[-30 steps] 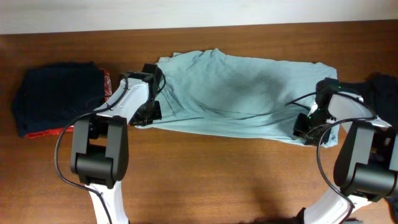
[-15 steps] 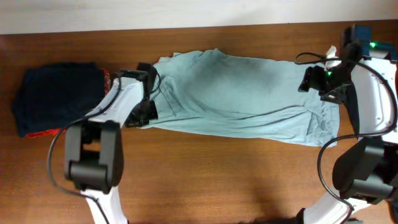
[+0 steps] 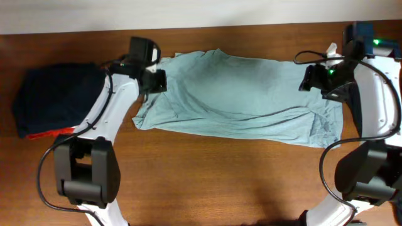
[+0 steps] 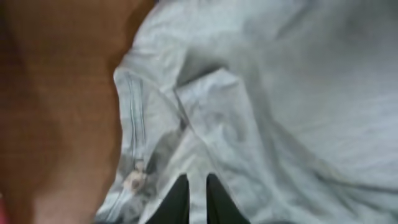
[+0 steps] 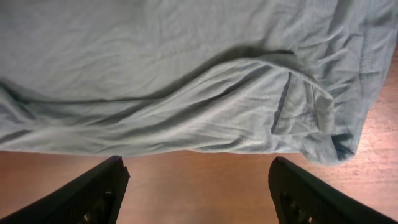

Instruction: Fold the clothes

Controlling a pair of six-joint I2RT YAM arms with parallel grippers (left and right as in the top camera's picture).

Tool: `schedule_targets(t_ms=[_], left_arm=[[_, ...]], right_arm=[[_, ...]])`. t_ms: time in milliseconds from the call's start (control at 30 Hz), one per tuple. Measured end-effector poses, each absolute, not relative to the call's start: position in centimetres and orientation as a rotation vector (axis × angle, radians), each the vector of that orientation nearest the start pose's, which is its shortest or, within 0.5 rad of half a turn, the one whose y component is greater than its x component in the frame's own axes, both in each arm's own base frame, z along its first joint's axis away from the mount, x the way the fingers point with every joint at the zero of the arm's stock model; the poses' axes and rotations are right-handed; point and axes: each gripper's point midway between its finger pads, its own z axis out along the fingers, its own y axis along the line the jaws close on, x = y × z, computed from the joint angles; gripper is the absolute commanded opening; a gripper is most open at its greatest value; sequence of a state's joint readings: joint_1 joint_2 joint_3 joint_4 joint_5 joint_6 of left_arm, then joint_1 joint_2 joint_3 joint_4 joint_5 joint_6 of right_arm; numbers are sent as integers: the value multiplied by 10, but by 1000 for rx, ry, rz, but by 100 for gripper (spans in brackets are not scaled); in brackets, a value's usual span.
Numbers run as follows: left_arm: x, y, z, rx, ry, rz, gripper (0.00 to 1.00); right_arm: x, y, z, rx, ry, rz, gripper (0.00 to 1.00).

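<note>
The pale grey-blue T-shirt (image 3: 245, 94) lies spread and wrinkled across the table's far half. My left gripper (image 3: 154, 80) hovers over its upper-left shoulder. In the left wrist view its fingers (image 4: 197, 199) are almost together, with only a thin strip of cloth showing between them, above the shirt (image 4: 280, 93) and its left sleeve (image 4: 134, 118). My right gripper (image 3: 312, 78) is over the upper-right part. In the right wrist view its fingers (image 5: 205, 190) are wide open and empty over bare wood, just off the shirt's edge (image 5: 186, 118). A folded sleeve (image 5: 305, 106) lies flat.
A folded navy garment (image 3: 56, 94) sits at the far left with red cloth (image 3: 53, 132) under its front edge. Bare wooden tabletop (image 3: 220, 182) runs along the front. A pale wall strip (image 3: 188, 12) borders the back.
My left gripper has left the shirt's lower-left edge and moved up to the left shoulder. My right gripper rose from the lower-right corner to the upper right.
</note>
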State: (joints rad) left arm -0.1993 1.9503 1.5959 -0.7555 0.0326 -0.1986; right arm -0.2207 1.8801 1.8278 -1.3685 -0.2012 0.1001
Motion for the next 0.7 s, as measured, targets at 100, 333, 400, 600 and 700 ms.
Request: schedule_targets(t_ms=[100, 333, 400, 600, 700], left_arm=[[482, -106, 165, 84, 2621, -182, 16], [496, -110, 264, 160, 2453, -192, 20], [496, -110, 277, 174, 2430, -191, 21], [496, -114, 284, 207, 2410, -204, 29], [496, -121, 286, 240, 2399, -216, 31]], right_arm=[[383, -50, 200, 435, 2900, 288, 78], [367, -46, 268, 371, 2799, 262, 78], [365, -46, 276, 366, 2779, 253, 78], [359, -45, 287, 355, 2752, 242, 78], [359, -45, 287, 354, 2752, 241, 79]])
